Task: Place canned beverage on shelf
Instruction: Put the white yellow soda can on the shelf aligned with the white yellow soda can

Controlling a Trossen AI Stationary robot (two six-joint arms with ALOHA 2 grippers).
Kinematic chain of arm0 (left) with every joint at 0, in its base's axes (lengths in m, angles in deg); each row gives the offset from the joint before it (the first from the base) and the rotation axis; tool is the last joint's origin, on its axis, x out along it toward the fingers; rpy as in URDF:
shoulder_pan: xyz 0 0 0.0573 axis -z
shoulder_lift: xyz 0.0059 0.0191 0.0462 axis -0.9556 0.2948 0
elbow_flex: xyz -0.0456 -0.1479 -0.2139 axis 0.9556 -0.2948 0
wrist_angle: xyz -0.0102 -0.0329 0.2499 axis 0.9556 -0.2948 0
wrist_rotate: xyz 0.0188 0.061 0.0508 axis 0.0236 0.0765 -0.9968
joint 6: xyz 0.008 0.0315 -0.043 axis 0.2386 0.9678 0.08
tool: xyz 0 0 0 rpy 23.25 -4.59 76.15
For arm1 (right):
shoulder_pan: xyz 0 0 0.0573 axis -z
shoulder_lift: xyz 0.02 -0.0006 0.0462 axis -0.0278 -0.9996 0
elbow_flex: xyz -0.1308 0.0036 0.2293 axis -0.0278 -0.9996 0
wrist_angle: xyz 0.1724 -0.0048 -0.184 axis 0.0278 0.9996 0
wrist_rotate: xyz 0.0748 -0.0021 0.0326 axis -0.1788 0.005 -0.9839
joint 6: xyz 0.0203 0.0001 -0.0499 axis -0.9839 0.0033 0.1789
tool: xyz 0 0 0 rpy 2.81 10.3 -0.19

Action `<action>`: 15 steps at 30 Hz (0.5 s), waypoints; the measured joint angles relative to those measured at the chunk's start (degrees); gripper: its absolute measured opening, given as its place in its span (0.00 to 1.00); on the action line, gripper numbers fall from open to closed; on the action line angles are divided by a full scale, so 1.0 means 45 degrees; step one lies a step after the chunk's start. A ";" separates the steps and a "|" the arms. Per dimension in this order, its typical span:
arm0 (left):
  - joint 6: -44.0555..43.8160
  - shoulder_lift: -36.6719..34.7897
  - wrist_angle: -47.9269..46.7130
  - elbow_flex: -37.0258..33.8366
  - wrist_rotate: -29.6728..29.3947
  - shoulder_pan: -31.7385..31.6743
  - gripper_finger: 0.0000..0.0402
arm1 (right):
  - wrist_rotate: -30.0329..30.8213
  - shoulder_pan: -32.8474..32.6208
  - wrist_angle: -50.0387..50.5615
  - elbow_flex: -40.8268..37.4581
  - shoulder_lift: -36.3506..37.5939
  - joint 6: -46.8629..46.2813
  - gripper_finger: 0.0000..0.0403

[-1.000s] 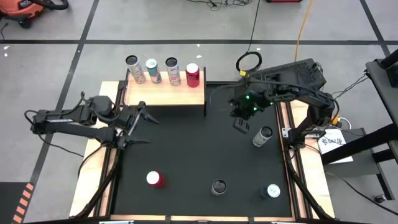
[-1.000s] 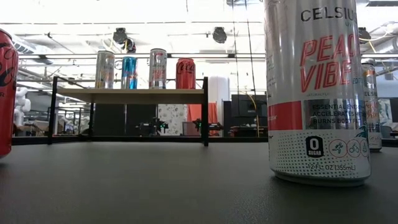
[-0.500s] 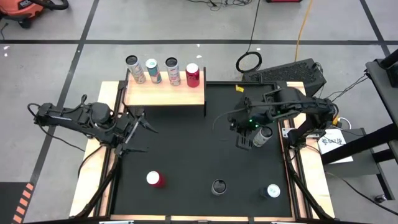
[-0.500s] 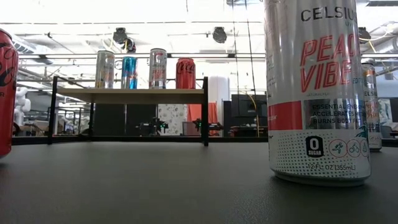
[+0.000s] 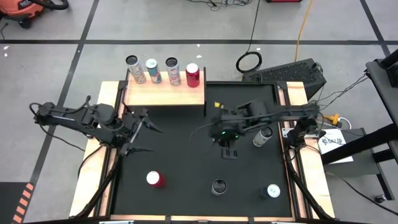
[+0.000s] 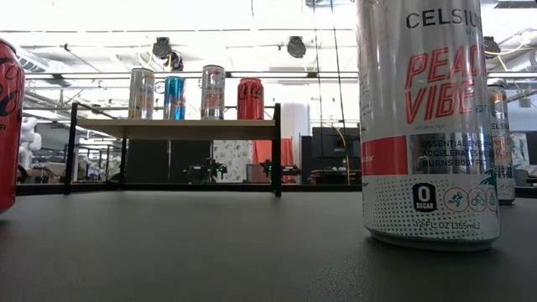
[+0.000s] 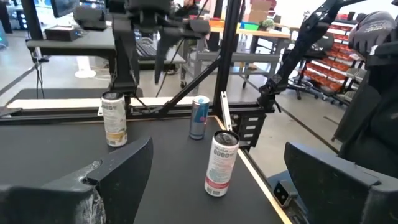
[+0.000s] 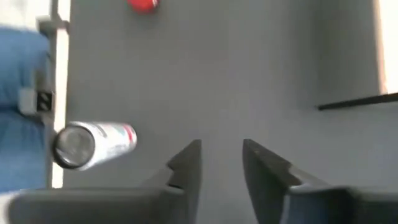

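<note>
Since the earlier frames we see the right arm has swung away from the table's right edge toward the middle of the black table (image 5: 180, 155); its right tool (image 5: 229, 151) now hangs over bare table surface, fingers parted by a narrow gap with nothing between them, where before it sat close by the silver can at the right side (image 5: 263, 136). That can has not moved. The left tool (image 5: 144, 130) stays at the left side just in front of the shelf, fingers spread wide and empty, barely shifted. The pale wooden shelf on thin black legs (image 5: 165, 95) runs with its long axis left-right along the table's far-left part; four upright cans stand in a row on its back edge: silver (image 5: 133, 67), blue-and-silver (image 5: 152, 70), white-and-red (image 5: 173, 70), red (image 5: 192, 73). Still on the table, all upright: a red can front-left (image 5: 153, 179), a dark-topped can front-centre (image 5: 218, 186), a silver-and-blue can front-right (image 5: 272, 191).
</note>
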 joint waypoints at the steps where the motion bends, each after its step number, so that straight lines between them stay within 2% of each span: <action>1: 0.0000 0.0061 -0.0001 0.0000 0.0000 -0.0002 0.91 | 0.0006 -0.0036 0.0186 0.0000 -0.0192 0.0145 0.30; 9: 0.0000 0.0432 -0.0117 0.0000 -0.0002 -0.0001 0.91 | 0.0015 -0.0678 0.0880 -0.0005 -0.0828 -0.0177 0.57; 15: 0.0002 0.0503 -0.0254 0.0005 0.0000 -0.0002 0.91 | 0.0332 -0.0863 0.0895 -0.0005 -0.0745 -0.1998 0.65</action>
